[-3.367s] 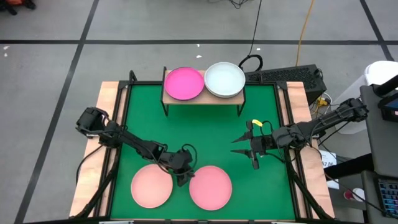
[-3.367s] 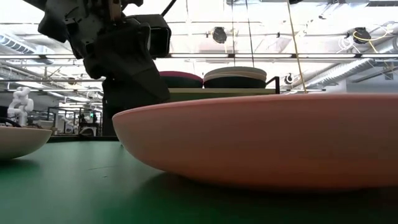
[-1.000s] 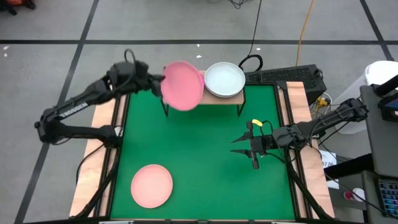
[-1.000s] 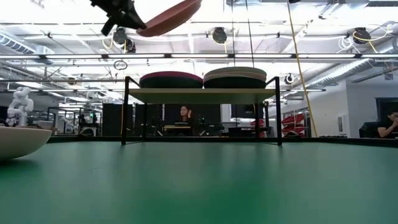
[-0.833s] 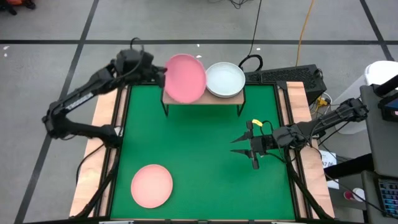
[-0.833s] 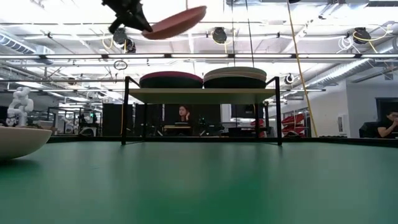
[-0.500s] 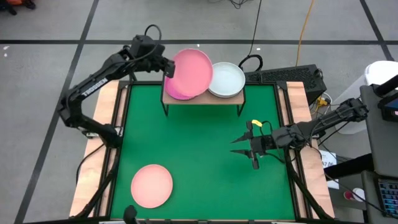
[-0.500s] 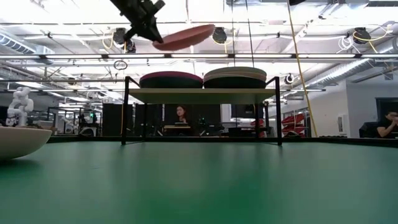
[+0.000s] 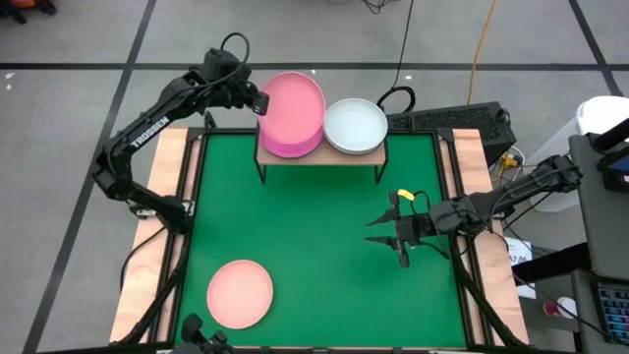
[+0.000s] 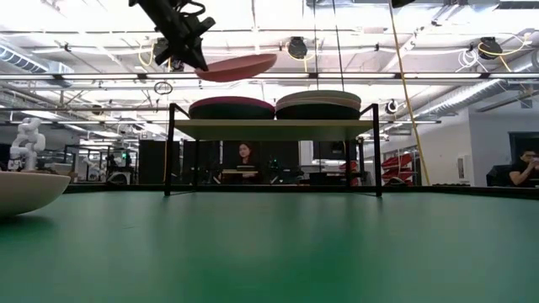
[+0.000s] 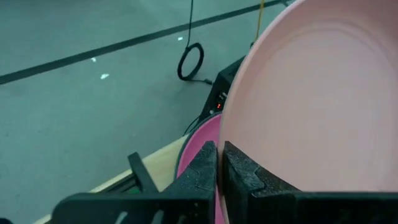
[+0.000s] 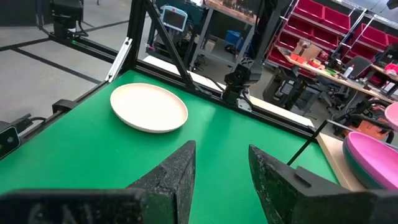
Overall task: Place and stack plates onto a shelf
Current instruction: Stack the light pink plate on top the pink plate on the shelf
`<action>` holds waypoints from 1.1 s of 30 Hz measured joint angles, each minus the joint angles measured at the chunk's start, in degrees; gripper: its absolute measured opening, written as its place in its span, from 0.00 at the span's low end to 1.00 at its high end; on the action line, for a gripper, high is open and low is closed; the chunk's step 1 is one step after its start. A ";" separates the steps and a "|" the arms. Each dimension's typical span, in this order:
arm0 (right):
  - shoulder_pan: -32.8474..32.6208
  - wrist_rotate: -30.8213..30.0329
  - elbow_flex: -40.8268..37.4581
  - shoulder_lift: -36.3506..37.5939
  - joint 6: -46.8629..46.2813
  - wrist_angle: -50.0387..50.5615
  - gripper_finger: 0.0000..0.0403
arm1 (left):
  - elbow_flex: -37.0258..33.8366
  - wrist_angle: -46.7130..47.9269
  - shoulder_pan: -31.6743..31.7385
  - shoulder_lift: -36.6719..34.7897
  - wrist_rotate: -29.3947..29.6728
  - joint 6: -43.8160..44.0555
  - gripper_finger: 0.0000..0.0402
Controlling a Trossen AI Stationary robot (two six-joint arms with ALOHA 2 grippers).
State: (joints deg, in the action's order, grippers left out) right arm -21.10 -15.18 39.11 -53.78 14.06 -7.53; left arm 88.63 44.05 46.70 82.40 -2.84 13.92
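My left gripper (image 9: 257, 101) is shut on a light pink plate (image 9: 292, 106) and holds it in the air over the left half of the shelf (image 9: 319, 157). Under it, a magenta plate (image 9: 291, 148) tops the shelf's left pile (image 10: 232, 108). A pale white plate (image 9: 355, 126) tops the right pile (image 10: 318, 103). Another light pink plate (image 9: 240, 293) rests on its base on the green mat, near the left front. My right gripper (image 9: 378, 232) hangs open over the mat's right half, with nothing between its fingers. My left gripper pinches the light pink plate's rim (image 11: 231, 134) between its two fingers, at the side of the plate toward the table's left. The fingers (image 10: 189, 46) come from the left, slanting down. The plate (image 10: 236, 67) hangs almost level, clear above the magenta plate (image 11: 199, 144).
The shelf stands at the mat's far edge on thin black legs (image 10: 169, 151). Wooden borders (image 9: 165, 197) flank the green mat (image 9: 314, 246). Cables and a dark box (image 9: 452, 120) lie behind the shelf's right end. People sit in the room beyond the table.
My left gripper has carried the light pink plate toward the far edge and over the shelf's left pile. The plate, steeply tilted a second ago, has come down and levelled out above the magenta plate. The gripper has stayed shut on the rim.
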 joint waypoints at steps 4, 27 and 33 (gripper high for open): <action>0.00 0.00 0.00 0.00 -0.59 -0.41 0.32 | -0.29 1.49 0.00 -0.01 2.69 -1.42 0.05; -0.02 0.02 0.00 -0.01 -0.76 -0.35 0.32 | -0.38 7.44 -1.99 7.33 -0.39 -2.94 0.10; 0.00 0.02 -0.02 0.00 -0.50 -0.37 0.32 | -0.38 6.90 -2.05 7.33 -0.39 -3.77 0.25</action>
State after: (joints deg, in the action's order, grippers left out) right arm -21.10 -15.16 39.09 -53.78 13.56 -7.90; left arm 88.25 50.96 44.64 89.73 -3.22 10.15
